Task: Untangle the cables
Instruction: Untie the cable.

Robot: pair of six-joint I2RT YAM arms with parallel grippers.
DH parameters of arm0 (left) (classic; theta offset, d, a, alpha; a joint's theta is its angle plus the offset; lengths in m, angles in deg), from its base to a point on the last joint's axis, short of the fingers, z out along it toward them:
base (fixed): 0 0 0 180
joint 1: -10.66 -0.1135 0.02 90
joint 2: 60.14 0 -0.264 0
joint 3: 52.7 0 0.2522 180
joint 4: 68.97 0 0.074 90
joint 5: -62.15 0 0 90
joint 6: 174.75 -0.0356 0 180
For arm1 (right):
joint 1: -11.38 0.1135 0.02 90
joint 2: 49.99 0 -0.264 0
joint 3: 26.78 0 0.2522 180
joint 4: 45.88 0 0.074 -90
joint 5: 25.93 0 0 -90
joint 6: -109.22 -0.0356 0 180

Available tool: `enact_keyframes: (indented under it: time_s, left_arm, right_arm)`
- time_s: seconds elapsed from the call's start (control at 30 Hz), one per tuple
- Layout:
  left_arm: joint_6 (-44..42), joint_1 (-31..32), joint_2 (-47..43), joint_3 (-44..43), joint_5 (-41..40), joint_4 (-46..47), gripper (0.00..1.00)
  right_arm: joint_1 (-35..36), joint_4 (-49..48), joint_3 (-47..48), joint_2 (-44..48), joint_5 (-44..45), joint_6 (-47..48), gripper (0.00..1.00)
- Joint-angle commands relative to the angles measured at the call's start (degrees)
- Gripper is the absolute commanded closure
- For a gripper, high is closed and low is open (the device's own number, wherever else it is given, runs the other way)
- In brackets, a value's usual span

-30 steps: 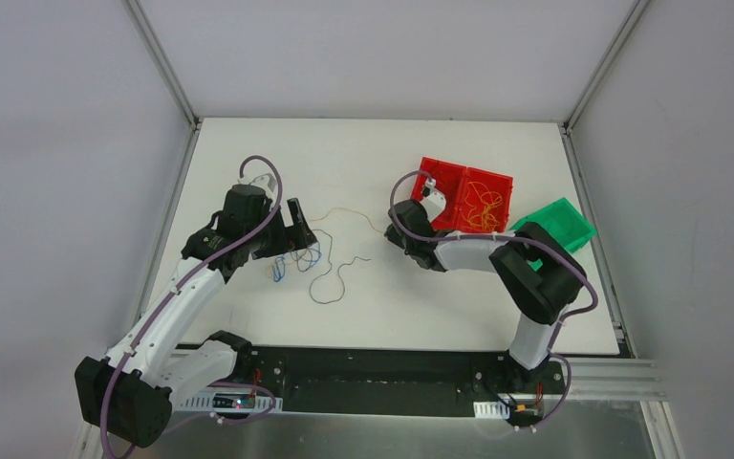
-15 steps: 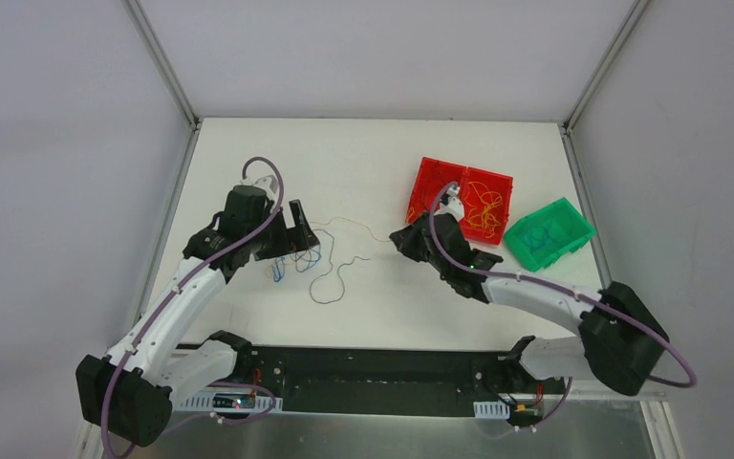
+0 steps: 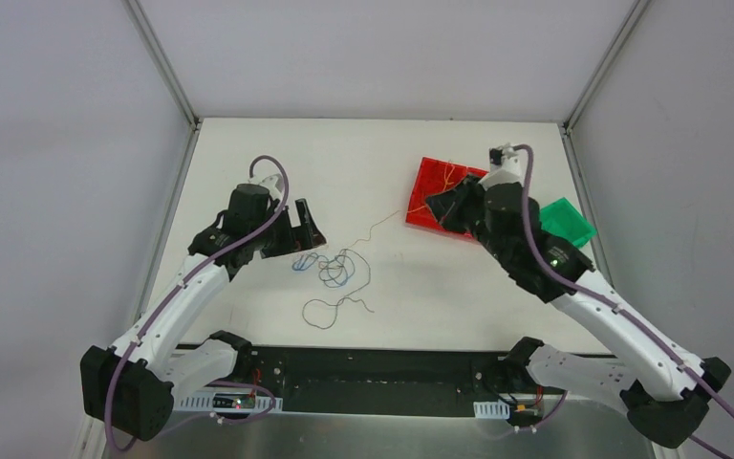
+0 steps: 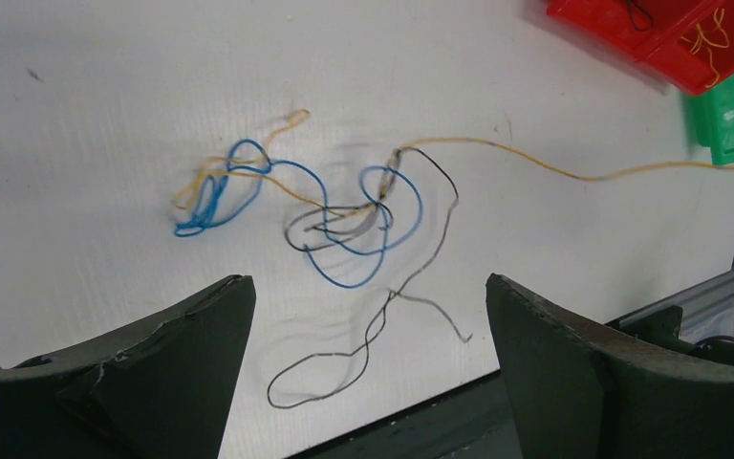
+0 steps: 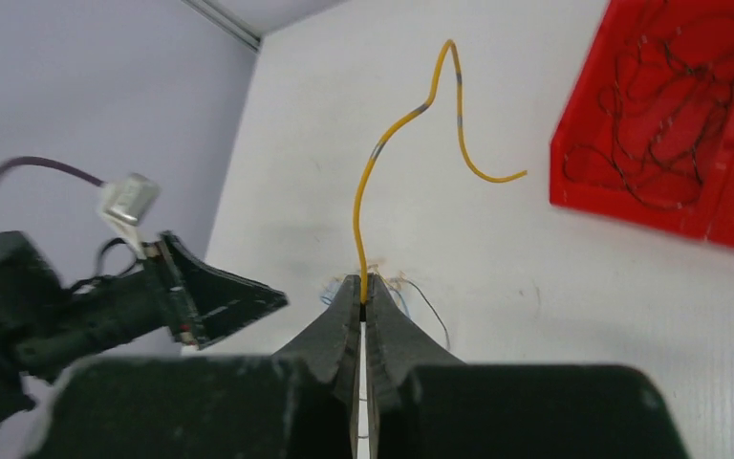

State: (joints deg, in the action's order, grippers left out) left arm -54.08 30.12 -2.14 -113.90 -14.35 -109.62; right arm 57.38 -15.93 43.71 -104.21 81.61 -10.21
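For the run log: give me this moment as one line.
left gripper open above cable clump | right gripper shut on yellow cable near red bin | clump not yet untangled

Open table around both claws; wires and bins are the snags

The left claw is spread wide. The cable clump lies just ahead of it, and a dark loop reaches into the gap. A yellow strand spans from the clump to the closed right claw. The red bin sits to that claw's right with the green bin beyond it; the left claw is to its left.
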Motion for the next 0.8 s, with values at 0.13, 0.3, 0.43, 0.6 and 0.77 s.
enact_keyframes:
  time_s: [0.13,0.3,0.43,0.6,0.77]
  left_arm:
    - [-4.2,0.9,-3.2,4.1,2.1,18.6,0.06]
    - [-4.9,4.9,-0.7,4.5,1.8,26.6,0.06]
    - [-7.0,8.4,1.3,4.4,1.0,33.2,0.05]
    - [-7.7,9.5,2.2,6.6,2.3,43.4,0.03]
    - [-10.4,10.3,5.7,4.6,7.2,51.3,0.04]
  right_arm:
    - [-0.4,15.7,27.1,-5.6,-5.5,8.2,1.0]
    - [-0.4,20.1,39.0,-11.0,-8.5,9.6,1.0]
    - [-0.4,23.0,47.7,-14.9,-10.2,10.6,1.0]
    - [-0.5,25.1,54.0,-18.1,-12.5,11.2,1.0]
    - [-0.5,25.3,56.1,-19.2,-13.8,11.0,1.0]
